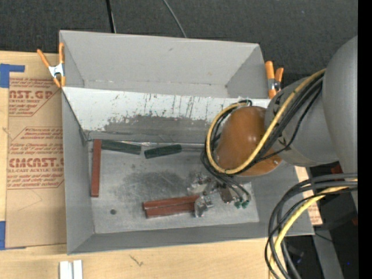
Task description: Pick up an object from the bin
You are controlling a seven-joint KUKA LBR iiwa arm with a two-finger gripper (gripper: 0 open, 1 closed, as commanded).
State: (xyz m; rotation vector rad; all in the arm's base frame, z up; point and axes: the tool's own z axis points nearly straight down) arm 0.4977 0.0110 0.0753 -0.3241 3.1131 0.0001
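Camera view from above: the grey metal bin has a scuffed floor with a few loose things spread over it. The arm comes in from the right, with an orange cover and loops of black and yellow cable at its wrist. The claw hangs low over the front right part of the floor. It is right at the right end of a reddish-brown bar that lies flat and nearly level along the front of the bin. Its metal parts overlap that end, but I cannot tell whether the claw is spread, pressed together or pinching the bar. A second reddish-brown bar lies lengthwise by the left wall, well apart from the claw. Two dark green sticks lie nearly end to end near the back wall.
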